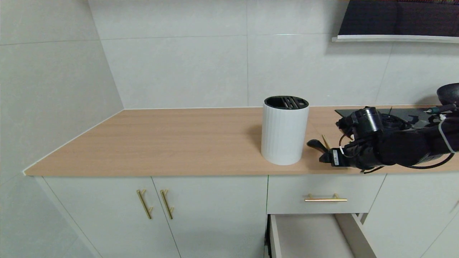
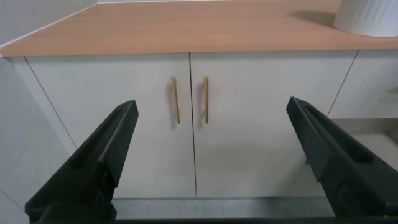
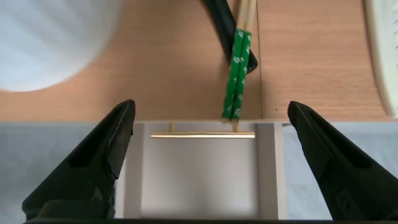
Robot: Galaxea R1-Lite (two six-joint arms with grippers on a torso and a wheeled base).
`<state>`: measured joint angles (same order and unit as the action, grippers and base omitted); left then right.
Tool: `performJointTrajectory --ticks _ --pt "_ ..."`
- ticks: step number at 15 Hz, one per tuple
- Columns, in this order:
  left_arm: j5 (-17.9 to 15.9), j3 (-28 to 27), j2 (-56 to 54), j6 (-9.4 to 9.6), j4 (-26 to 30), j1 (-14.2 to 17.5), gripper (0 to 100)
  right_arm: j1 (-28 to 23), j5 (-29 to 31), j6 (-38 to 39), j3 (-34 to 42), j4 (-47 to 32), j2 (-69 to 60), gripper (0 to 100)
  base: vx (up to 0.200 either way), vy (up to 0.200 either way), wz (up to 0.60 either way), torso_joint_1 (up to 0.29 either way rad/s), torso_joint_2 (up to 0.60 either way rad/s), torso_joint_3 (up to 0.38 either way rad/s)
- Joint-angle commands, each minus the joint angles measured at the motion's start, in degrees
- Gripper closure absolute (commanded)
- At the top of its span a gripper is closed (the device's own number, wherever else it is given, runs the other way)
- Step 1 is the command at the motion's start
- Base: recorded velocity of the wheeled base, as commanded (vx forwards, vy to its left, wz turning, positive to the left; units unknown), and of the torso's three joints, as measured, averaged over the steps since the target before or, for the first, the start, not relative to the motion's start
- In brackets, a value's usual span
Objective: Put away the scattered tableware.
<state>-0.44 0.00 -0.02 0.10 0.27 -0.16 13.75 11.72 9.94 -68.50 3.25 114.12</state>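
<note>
Pincer, right (image 3: 209, 109): mine; fingers spread wide, holding nothing, poised over the near edge of the counter (image 1: 172, 139), just right of the holder.
Pincer, left (image 2: 211, 106): mine too; likewise spread and empty, held low, facing the cupboard doors (image 2: 189, 143).
Chopsticks (image 3: 236, 74): one pair, side by side on the counter right of the white ribbed holder (image 1: 285, 130); their green ends point near and stop just at the counter edge, above the open drawer (image 3: 199, 180).
Black utensil (image 3: 219, 22): lies against or just beside the far part of the chopsticks; I cannot tell which, nor what it is.
Step in hand: taking up the chopsticks, as I judge it.
Doing it well: I should centre my right fingers on the green ends. They should close on both sticks at once, with the black utensil left outside the grasp. I should lift level, so that neither stick slides out, then lower them into the slotted black top (image 1: 286, 102).
Writing: pale marks on the green ends and print on a white tag (image 1: 335, 157) by my right pincer; neither can be read.
</note>
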Motion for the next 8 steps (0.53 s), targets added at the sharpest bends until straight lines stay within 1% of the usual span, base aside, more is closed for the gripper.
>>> performJointTrajectory --ticks 1,6,7,8 --pt "0.0 0.0 0.0 -0.01 0.0 0.1 0 -0.7 0.2 0.1 -0.9 0.1 2.8 0 0.000 0.000 0.00 0.000 0.00 0.000" --pt "0.0 0.0 0.0 -0.01 0.0 0.0 0 -1.5 0.2 0.2 -1.8 0.1 4.0 0 0.000 0.000 0.00 0.000 0.00 0.000" --pt "0.0 0.0 0.0 -0.01 0.0 0.0 0 -1.5 0.2 0.2 -1.8 0.1 4.0 100 0.000 0.000 0.00 0.000 0.00 0.000" --pt "0.0 0.0 0.0 -0.01 0.0 0.0 0 -1.5 0.2 0.2 -1.8 0.0 3.9 100 0.000 0.000 0.00 0.000 0.00 0.000"
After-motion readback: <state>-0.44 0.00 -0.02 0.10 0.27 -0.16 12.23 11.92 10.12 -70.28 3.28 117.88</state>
